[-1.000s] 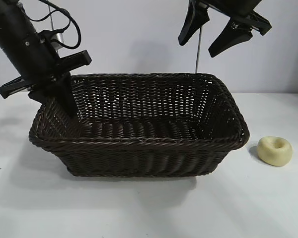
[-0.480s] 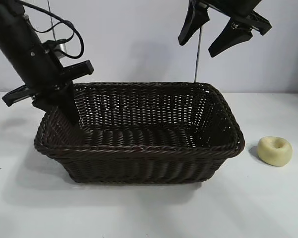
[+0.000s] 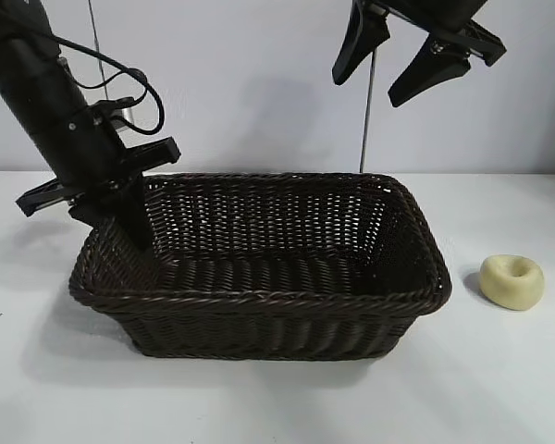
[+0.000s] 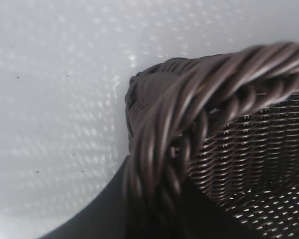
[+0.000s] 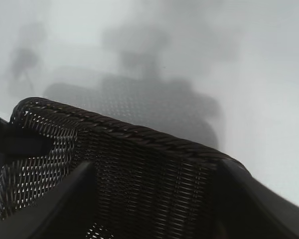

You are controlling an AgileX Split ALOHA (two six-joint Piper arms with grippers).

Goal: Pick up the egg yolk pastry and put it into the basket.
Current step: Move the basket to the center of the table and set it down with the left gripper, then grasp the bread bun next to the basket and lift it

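The egg yolk pastry (image 3: 511,280), a small pale yellow bun with a dimple, lies on the white table to the right of the basket, apart from it. The dark brown wicker basket (image 3: 259,301) sits flat in the middle. My left gripper (image 3: 129,222) reaches down over the basket's left end. In the left wrist view the braided rim (image 4: 199,89) runs between the two jaws of the left gripper (image 4: 154,209), which press against it on both sides. My right gripper (image 3: 366,88) hangs open high above the basket's back right, holding nothing. In its own view the right gripper (image 5: 154,169) frames the basket (image 5: 139,139) far below.
The white table (image 3: 259,398) stretches in front of the basket and around the pastry. A thin upright pole (image 3: 365,120) stands behind the basket against the pale wall. The left arm's cable (image 3: 143,88) loops above the basket's left end.
The basket has come down flat onto the table with my left gripper, both ends together. The pastry and the right gripper have not moved.
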